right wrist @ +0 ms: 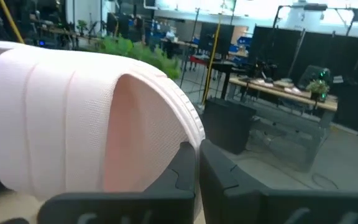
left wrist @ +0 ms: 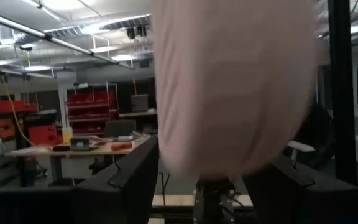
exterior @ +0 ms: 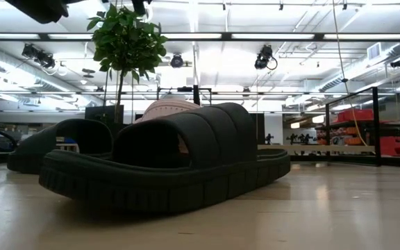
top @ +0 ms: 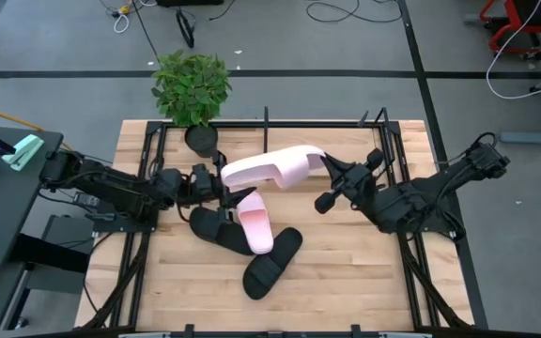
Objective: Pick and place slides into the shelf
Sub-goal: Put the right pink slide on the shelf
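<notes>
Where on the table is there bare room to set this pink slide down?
Bare wood lies right of the black slide, below the right gripper, and along the near-left edge. Crowded: centre-left, where the other pink slide, second black slide and left gripper cluster.

Bare tabletop [top: 364, 272] right of slides [top: 272, 263]

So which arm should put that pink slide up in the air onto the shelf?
Probably the right. The right fingers pinch the raised pink slide at the end nearer the shelf's back rail. The left fingers are open near its other end and do not grip it.
</notes>
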